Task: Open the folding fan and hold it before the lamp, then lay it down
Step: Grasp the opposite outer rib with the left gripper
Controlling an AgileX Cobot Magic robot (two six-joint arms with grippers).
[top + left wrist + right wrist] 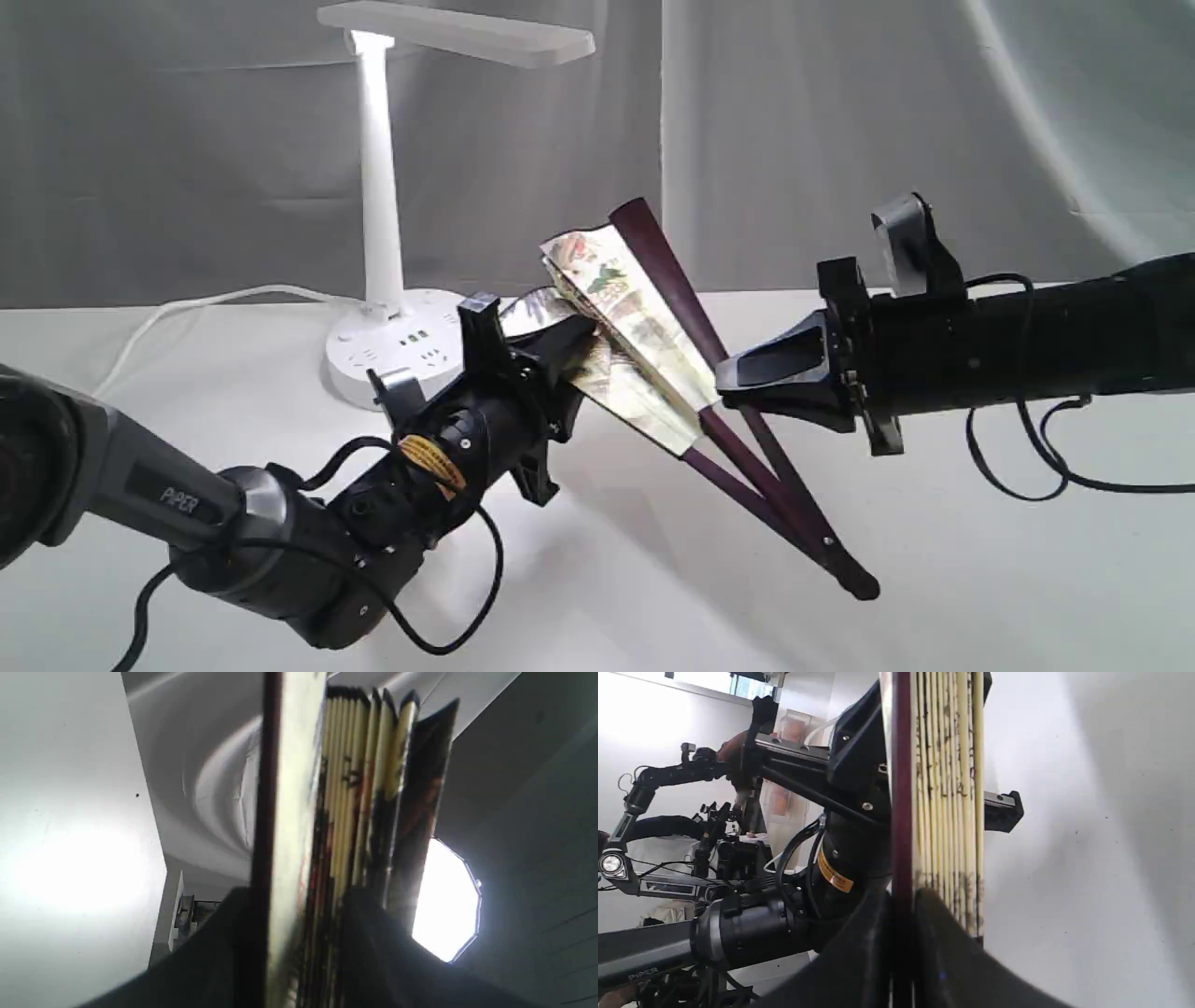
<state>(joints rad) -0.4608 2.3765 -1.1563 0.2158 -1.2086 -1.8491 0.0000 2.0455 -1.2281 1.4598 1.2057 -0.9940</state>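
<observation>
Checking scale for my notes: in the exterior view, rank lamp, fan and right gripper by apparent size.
1. The lamp and the fan: similar span; the fan sits nearer, so I leave them tied.
2. The right gripper: clearly smallest.

A cream pleated folding fan [625,308], painted in red and brown with dark maroon ribs [667,271], against a white lamp [381,187], white desk [653,597] and grey backdrop [840,112].
</observation>
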